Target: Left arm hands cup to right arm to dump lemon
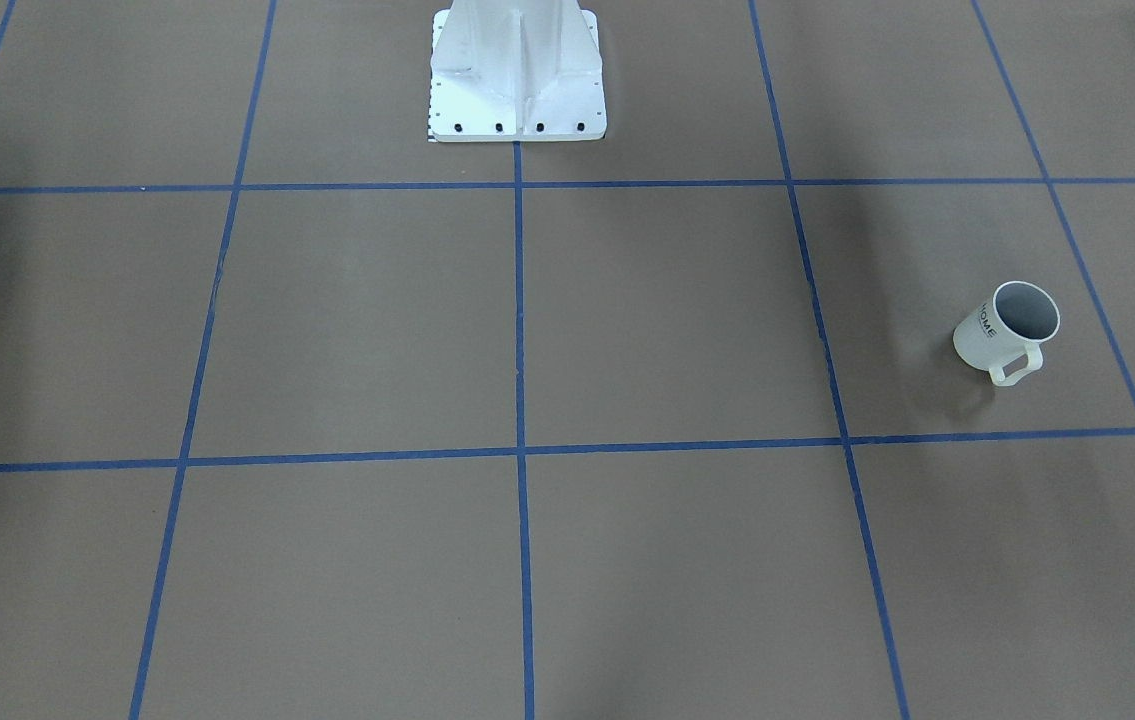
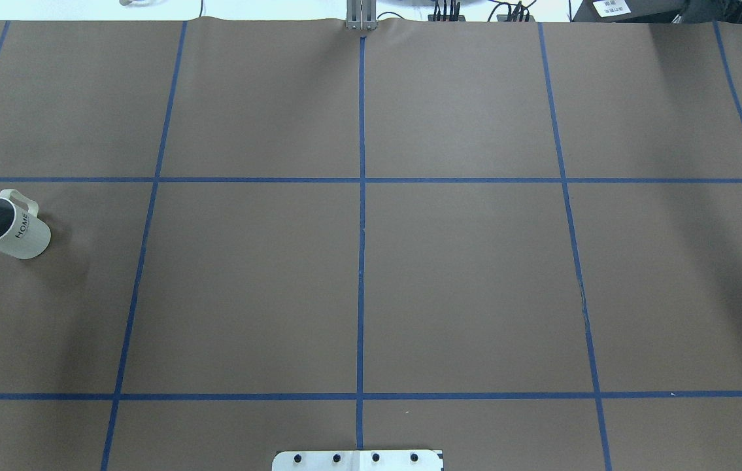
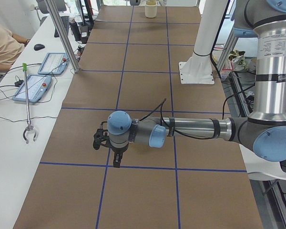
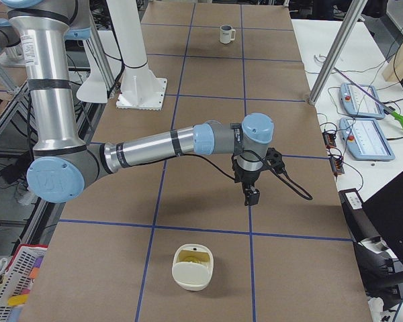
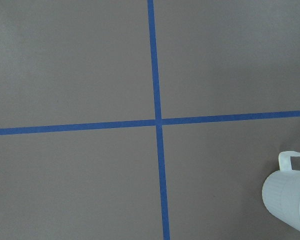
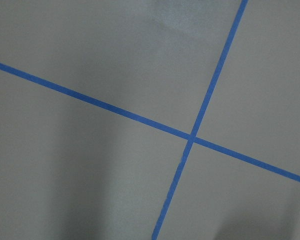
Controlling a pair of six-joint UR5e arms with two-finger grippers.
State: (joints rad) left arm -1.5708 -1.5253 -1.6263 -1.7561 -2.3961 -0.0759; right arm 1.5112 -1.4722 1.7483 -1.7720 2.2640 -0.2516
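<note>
The cup [image 1: 1005, 330] is a white mug with black "HOME" lettering. It stands upright on the brown table at the robot's far left, also seen in the overhead view [image 2: 8, 224] and far off in the exterior right view [image 4: 226, 33]. Its greyish inside shows no lemon. The left wrist view catches its smooth side and handle [image 5: 290, 192] at the bottom right. My left gripper [image 3: 116, 163] hangs over the table with fingers down. My right gripper [image 4: 252, 197] does the same. I cannot tell whether either is open or shut.
A white container [image 4: 193, 267] with something yellowish inside sits near the table's right end, also seen far off in the exterior left view [image 3: 151, 8]. The white robot base [image 1: 517, 90] stands at mid-table. An operator [image 3: 2, 47] and pendants [image 3: 33, 88] are beside the table.
</note>
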